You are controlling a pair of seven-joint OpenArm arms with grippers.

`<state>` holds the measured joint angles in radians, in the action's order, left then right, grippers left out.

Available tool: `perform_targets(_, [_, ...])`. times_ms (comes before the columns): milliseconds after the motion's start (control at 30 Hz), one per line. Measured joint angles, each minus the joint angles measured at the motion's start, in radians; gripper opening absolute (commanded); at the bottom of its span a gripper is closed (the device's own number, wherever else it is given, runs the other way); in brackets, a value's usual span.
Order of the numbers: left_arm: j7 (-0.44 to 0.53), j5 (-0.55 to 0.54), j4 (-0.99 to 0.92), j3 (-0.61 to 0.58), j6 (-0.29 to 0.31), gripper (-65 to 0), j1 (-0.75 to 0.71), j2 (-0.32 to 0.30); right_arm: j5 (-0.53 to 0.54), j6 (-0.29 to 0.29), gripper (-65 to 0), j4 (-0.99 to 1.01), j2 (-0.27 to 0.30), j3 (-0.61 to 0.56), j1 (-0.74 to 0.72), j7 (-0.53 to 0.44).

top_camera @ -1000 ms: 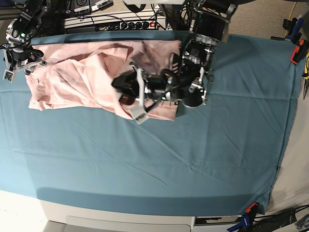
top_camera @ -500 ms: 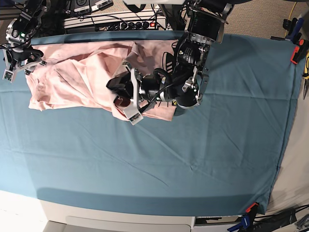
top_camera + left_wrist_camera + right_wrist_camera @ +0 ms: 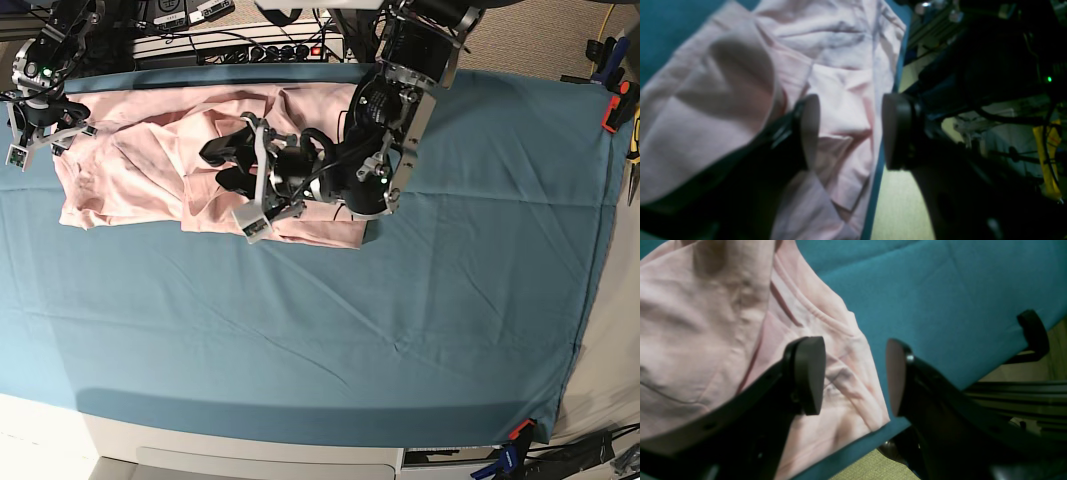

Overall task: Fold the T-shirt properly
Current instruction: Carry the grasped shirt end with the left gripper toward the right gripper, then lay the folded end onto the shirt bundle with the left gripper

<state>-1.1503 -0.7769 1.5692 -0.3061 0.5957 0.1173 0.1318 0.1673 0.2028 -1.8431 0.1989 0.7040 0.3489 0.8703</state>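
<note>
Left gripper point(image 3: 848, 133) now stands wide with nothing between its pads: I have just released the T-shirt point(image 3: 140, 150), which lies bunched beneath it. Probably one fold is laid. My right gripper point(image 3: 855, 376) gapes empty above the shirt's corner.

We are in a robotics lab: clamps point(image 3: 617, 105) hold a teal cloth point(image 3: 400, 330) over the surface, with electronics and cables point(image 3: 250, 40) at the far edge.
</note>
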Motion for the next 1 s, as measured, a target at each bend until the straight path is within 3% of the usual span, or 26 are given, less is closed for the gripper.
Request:
perform_targets(67, [-0.023, 0.000, 0.000, 0.000, 0.000, -38.9, 0.009, 0.000, 0.000, 0.000, -35.7, 0.000, 0.000, 0.000, 0.000, 0.000])
perform_targets(100, [-0.048, 0.003, 0.000, 0.000, 0.000, -44.6, 0.021, 0.000, 0.000, 0.000, -35.7, 0.000, 0.000, 0.000, 0.000, 0.000])
perform_targets(167, [-0.084, -0.018, 0.000, 0.008, 0.000, -62.8, 0.055, 0.000, -0.001, 0.000, -35.7, 0.000, 0.000, 0.000, 0.000, 0.000])
perform_targets(200, [-0.094, -0.028, 0.002, 0.014, 0.001, -65.0, 0.073, 0.000, -0.001, 0.000, -35.7, 0.000, 0.000, 0.000, 0.000, 0.000])
perform_targets(367, [-0.125, -0.023, 0.011, 0.070, 0.003, -65.0, 0.126, -0.003, -0.001, 0.000, -35.7, 0.000, 0.000, 0.000, 0.000, 0.000])
perform_targets(400, [-0.126, -0.003, 0.011, 0.075, -0.020, -65.0, 0.126, -0.009, -0.001, 0.000, -35.7, 0.000, 0.000, 0.000, 0.000, 0.000])
perform_targets(633, [-0.127, 0.126, 0.011, 0.080, -0.080, -65.0, 0.093, -0.109, 0.000, 0.000, -35.7, 0.000, 0.000, 0.000, 0.000, 0.000])
perform_targets(867, [-0.122, 0.146, 0.011, 0.080, -0.084, -65.0, 0.051, -0.182, -0.001, 0.000, -35.7, 0.000, 0.000, 0.000, 0.000, 0.000])
perform_targets(1000, [-0.125, 0.169, 0.011, 0.080, -0.100, -65.0, 0.026, -0.193, -0.001, 0.000, -35.7, 0.000, 0.000, 0.000, 0.000, 0.000])
